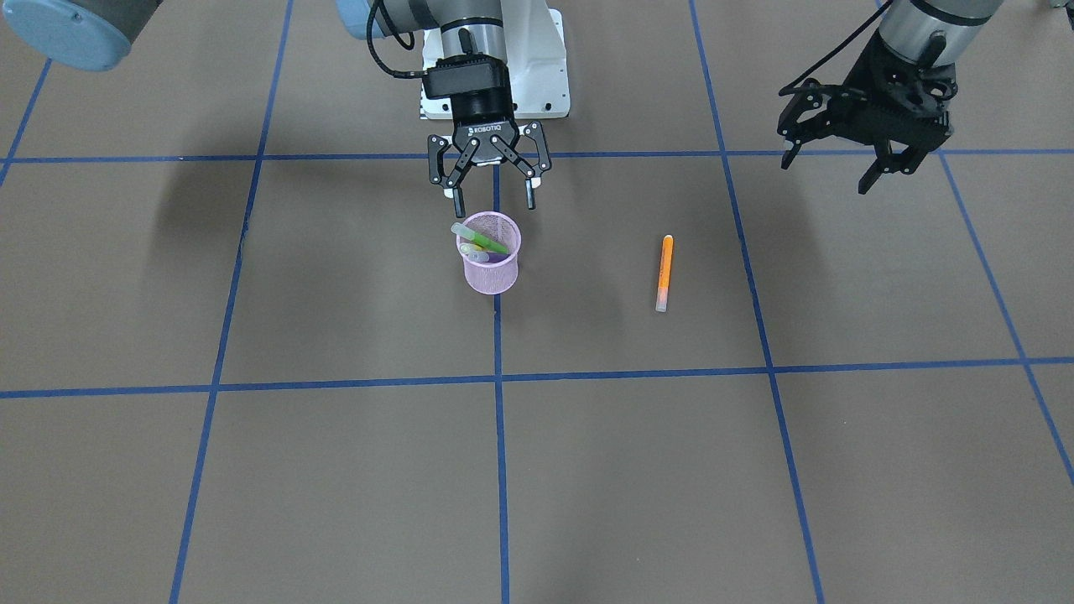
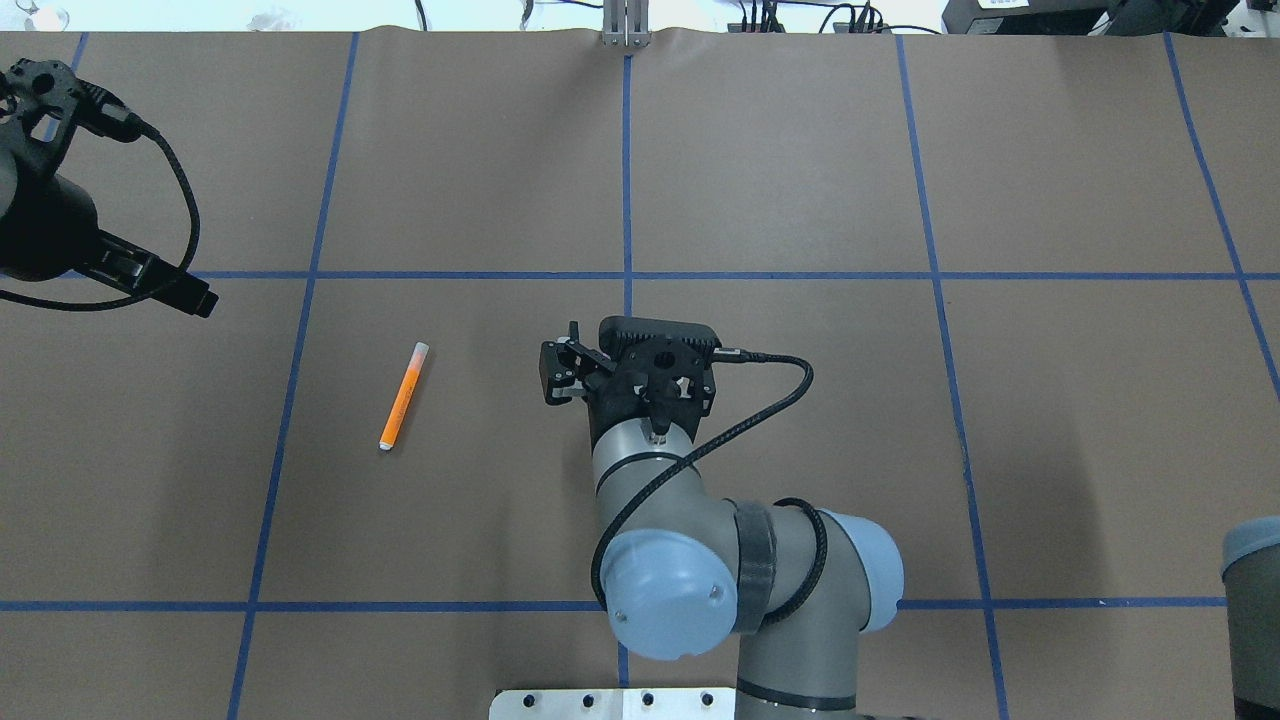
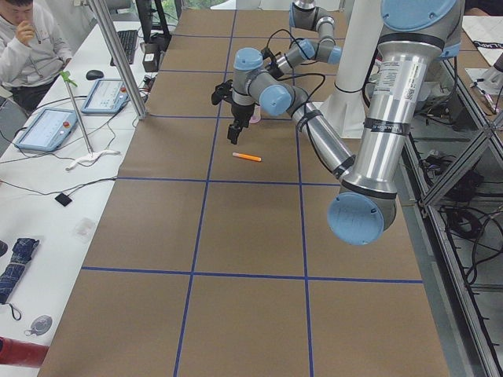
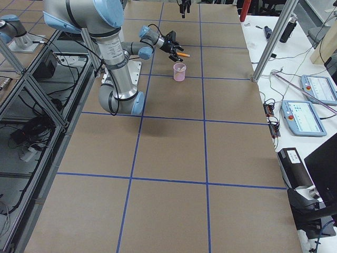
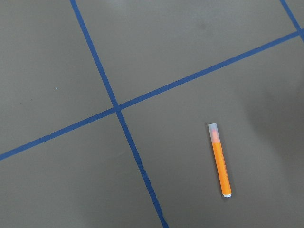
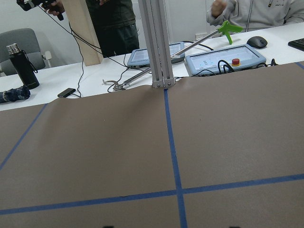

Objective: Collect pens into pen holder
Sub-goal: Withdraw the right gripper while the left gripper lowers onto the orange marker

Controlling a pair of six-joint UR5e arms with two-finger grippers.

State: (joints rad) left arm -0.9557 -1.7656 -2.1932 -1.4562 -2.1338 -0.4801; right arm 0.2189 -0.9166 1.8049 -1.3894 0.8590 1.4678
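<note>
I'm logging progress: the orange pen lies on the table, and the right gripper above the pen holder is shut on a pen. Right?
Not quite: the right gripper above the pen holder is open and holds nothing, as the exterior front-facing view shows. The orange pen does lie on the table.

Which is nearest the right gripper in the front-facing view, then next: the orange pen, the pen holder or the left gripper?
From the right gripper:
1. pen holder, just beneath its open fingers.
2. orange pen, lying toward the robot's left.
3. left gripper, farthest out on that side.
</note>
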